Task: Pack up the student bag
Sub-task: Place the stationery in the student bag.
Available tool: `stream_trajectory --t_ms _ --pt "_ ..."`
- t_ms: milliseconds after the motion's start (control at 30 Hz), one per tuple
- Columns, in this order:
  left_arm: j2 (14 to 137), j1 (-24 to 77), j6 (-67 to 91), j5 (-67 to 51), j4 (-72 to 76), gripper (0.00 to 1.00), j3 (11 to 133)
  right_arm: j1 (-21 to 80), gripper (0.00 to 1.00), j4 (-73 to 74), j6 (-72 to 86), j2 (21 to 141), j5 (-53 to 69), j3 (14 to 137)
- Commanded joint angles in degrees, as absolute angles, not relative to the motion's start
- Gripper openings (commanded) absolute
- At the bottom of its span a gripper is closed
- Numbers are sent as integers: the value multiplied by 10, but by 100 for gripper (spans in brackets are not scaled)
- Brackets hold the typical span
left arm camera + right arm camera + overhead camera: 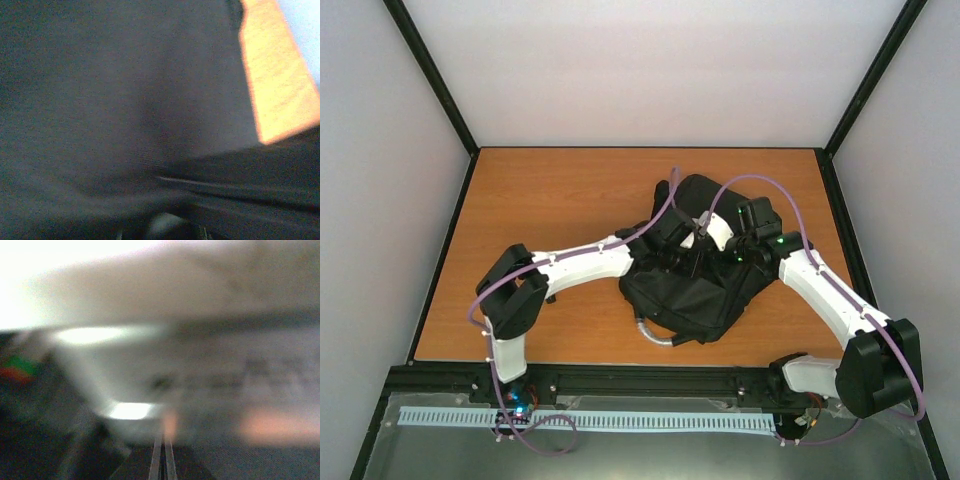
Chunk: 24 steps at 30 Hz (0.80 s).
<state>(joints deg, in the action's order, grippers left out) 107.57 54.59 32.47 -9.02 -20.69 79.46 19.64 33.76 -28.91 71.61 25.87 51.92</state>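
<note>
The desk (550, 200) is occupied right of centre by the student bag (685, 305), its middle partly hidden by both arms. Black fabric fills the left wrist view, so the state of the left end effector (685, 260) cannot be told; the right end effector (163, 460) is shown pressed together in its blurred view.

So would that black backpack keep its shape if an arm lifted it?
Probably not: the backpack lies slumped and creased, so it would likely sag. Spread flat on the table, it seems unlikely to roll; pushed, the fabric would probably bunch.
</note>
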Motion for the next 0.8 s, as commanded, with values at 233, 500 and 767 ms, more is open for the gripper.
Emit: stream_trajectory --t_ms 233,500,767 --pt "949 556 298 -117 -229 49 754 206 3 324 -287 714 297 529" --pt "816 552 337 42 -351 60 656 207 3 325 -289 718 296 530" --pt "725 425 462 145 -463 67 547 207 3 326 -291 716 296 530"
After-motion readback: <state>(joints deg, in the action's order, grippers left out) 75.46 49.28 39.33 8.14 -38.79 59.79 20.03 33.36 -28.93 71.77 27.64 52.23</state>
